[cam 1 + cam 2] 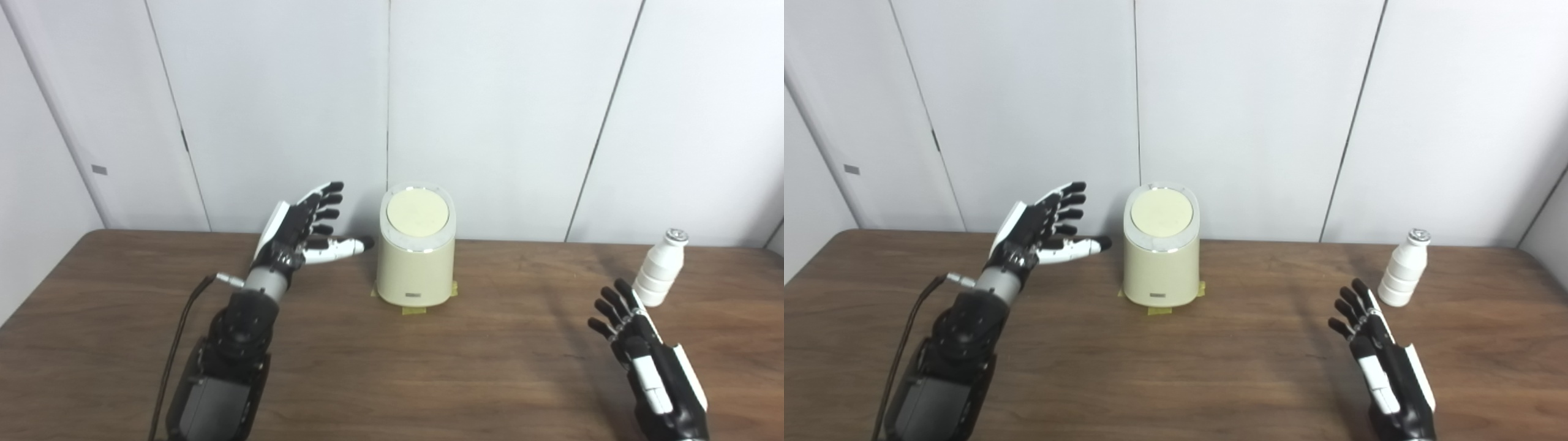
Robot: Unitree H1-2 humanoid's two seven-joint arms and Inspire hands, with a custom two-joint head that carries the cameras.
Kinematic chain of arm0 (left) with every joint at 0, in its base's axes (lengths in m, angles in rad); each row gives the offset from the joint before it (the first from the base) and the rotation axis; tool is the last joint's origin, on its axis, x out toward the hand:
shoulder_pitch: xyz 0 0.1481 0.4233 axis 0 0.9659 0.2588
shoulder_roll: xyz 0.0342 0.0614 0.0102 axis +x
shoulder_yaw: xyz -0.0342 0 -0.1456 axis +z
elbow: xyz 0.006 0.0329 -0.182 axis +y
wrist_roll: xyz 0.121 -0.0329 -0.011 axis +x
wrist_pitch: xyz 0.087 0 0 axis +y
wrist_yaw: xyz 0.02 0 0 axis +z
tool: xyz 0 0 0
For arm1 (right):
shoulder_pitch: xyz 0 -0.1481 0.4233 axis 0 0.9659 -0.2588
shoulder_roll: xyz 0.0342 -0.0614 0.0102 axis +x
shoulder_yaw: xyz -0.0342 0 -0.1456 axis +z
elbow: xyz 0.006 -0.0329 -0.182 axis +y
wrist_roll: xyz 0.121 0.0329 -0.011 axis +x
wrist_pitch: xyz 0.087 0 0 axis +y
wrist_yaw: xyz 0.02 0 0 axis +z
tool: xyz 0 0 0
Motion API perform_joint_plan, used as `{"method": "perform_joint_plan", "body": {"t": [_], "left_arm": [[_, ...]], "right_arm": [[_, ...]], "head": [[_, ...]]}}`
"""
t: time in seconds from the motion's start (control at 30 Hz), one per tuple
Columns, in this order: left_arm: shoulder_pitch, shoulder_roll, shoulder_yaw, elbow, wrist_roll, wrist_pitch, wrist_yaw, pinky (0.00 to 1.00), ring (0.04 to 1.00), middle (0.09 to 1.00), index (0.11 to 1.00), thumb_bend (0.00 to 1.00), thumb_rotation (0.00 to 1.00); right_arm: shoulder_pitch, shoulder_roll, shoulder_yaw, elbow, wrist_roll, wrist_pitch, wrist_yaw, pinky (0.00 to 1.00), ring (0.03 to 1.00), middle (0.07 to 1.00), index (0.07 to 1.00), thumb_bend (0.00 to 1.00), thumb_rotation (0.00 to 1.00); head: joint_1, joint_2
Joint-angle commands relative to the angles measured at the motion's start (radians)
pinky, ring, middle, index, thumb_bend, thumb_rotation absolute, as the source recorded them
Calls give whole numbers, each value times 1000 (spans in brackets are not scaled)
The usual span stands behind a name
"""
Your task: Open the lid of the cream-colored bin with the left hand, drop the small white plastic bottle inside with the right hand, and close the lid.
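One cream-colored bin (416, 257) stands lid (418, 212) shut at the back middle of the wooden counter (392, 367).
Its base sits on yellow tape tabs (414, 310). The left hand (304, 229) hovers just beside its left, fingers (324, 202) spread, empty. Well apart at far right stands the small white plastic bottle (660, 268), upright; the right hand (649, 361) is near it, fingers apart, holding nothing.
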Motion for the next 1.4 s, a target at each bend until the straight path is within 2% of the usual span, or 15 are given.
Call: {"method": "perform_joint_plan", "body": {"t": [0.0,0.23,0.43,0.63,0.87,1.03,1.23,1.37], "left_arm": [[-110,5,-5,9,24,-39,26,755,828,872,907,810,164],[-178,-10,-32,104,45,-71,38,757,835,882,916,801,169],[-244,-22,-66,194,70,-92,44,732,849,898,928,817,220],[-304,-25,-89,270,88,-109,44,737,868,929,940,867,186],[-350,-35,-101,316,100,-105,43,763,889,928,942,870,156],[-376,-46,-97,340,94,-100,48,731,868,912,945,871,165],[-398,-49,-101,344,98,-69,37,761,892,927,955,825,156],[-427,-50,-103,365,95,-58,29,719,879,947,964,807,145]], "right_arm": [[120,61,30,179,-2,-11,-2,864,934,945,961,626,830],[117,62,35,202,-36,-38,-15,828,916,936,958,608,848],[115,58,38,221,-47,-57,-7,841,924,943,965,622,880],[117,61,45,226,-64,-58,-10,836,922,945,964,588,872],[119,67,50,220,-75,-61,-14,830,924,946,965,590,866],[116,67,54,220,-79,-57,-15,835,927,948,966,608,870],[117,67,57,216,-84,-59,-17,822,915,942,965,587,868],[118,68,57,214,-78,-57,-12,829,920,947,969,584,869]], "head": [[-6,-15],[-8,-49],[-9,-74],[-20,-88],[-23,-81],[-22,-73],[-21,-65],[-21,-61]]}}
